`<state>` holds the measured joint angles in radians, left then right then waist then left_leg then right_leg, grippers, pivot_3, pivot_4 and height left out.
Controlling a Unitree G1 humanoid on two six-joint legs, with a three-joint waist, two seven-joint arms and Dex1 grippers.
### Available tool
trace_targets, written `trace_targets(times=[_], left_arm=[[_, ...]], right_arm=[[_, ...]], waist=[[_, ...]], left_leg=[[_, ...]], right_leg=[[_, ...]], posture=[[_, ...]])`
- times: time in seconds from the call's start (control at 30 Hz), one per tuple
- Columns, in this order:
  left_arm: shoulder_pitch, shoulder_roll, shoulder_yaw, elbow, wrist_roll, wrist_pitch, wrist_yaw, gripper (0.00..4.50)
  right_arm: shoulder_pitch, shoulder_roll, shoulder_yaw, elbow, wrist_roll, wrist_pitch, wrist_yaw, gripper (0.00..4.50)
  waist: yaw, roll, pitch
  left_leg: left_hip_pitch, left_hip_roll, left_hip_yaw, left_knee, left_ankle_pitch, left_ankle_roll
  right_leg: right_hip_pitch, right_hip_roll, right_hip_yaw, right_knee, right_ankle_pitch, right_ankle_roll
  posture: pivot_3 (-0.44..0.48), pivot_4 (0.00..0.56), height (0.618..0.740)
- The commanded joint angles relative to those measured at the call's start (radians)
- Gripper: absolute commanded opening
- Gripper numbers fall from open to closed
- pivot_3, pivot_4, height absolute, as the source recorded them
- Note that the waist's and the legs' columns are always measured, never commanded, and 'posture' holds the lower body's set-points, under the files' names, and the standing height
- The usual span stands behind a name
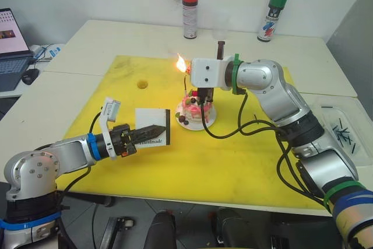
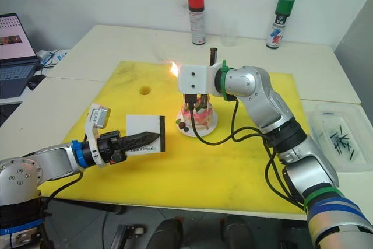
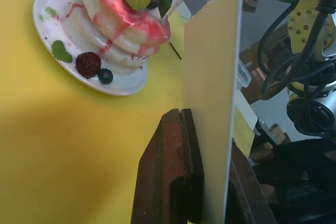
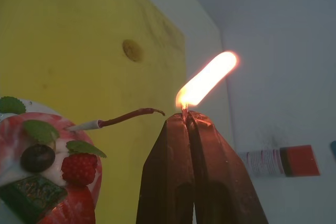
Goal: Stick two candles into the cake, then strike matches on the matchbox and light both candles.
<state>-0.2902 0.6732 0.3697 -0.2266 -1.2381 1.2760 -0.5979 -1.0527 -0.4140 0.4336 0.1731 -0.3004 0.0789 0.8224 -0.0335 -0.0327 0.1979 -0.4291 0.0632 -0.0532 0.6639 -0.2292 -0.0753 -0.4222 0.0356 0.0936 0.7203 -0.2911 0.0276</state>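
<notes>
Left gripper: seen at lower left of the head view, fingers clamped on the matchbox, which is held upright on edge just left of the cake, black strip facing the cake.

Cake: one, on a white plate, at frame centre on the yellow mat. Candles: at least one is seen in the right wrist view, a thin dark-red stick in a short pale holder leaning out of the cake top, unlit. Pale stems are seen in the left wrist view; whether both candles are planted cannot be told for certain.

Right gripper: above the cake at centre, fingers pinched tight on one burning match, of which little besides the flame is visible; the flame is burning right at the fingertips.

Step judged in hand: lighting the candles, with the match already struck. The next move calls for the flame to be brought to the wick just beside it, promptly, as the match looks nearly spent.

Right side: one clear tray with several spare matches, count uncertain. Upper frame: two spray cans, red-capped and green-capped. Upper left: one laptop.
</notes>
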Motion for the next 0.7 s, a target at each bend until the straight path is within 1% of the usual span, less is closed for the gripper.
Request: trace_targets(times=[0.03, 0.2, 0.4, 0.7], left_arm=[[-0.017, -0.007, -0.005, -0.033, -0.028, -0.017, 0.011, 0.0], [-0.018, -0.01, -0.01, -0.038, -0.041, -0.023, 0.026, 0.0], [-0.019, -0.013, -0.015, -0.04, -0.048, -0.027, 0.035, 0.0], [-0.033, -0.009, -0.027, -0.027, -0.053, -0.035, 0.041, 0.0]], right_arm=[[-0.031, -0.007, -0.014, -0.014, -0.011, -0.023, 0.012, 0.01], [-0.036, -0.001, -0.027, -0.023, -0.005, -0.021, 0.016, 0.01], [-0.029, -0.02, -0.019, -0.031, -0.008, -0.014, 0.057, 0.01], [-0.021, -0.006, -0.018, -0.041, -0.008, -0.009, 0.063, 0.01]], waist=[[0.0, 0.0, 0.0], [0.0, 0.0, 0.0], [0.0, 0.0, 0.0], [0.0, 0.0, 0.0]], left_leg=[[0.0, 0.0, 0.0, 0.0, 0.0, 0.0], [0.0, 0.0, 0.0, 0.0, 0.0, 0.0], [0.0, 0.0, 0.0, 0.0, 0.0, 0.0], [0.0, 0.0, 0.0, 0.0, 0.0, 0.0]], right_leg=[[0.0, 0.0, 0.0, 0.0, 0.0, 0.0], [0.0, 0.0, 0.0, 0.0, 0.0, 0.0], [0.0, 0.0, 0.0, 0.0, 0.0, 0.0], [0.0, 0.0, 0.0, 0.0, 0.0, 0.0]], posture=[[0.0, 0.15, 0.689], [0.0, 0.15, 0.689], [0.0, 0.15, 0.689], [0.0, 0.15, 0.689]])
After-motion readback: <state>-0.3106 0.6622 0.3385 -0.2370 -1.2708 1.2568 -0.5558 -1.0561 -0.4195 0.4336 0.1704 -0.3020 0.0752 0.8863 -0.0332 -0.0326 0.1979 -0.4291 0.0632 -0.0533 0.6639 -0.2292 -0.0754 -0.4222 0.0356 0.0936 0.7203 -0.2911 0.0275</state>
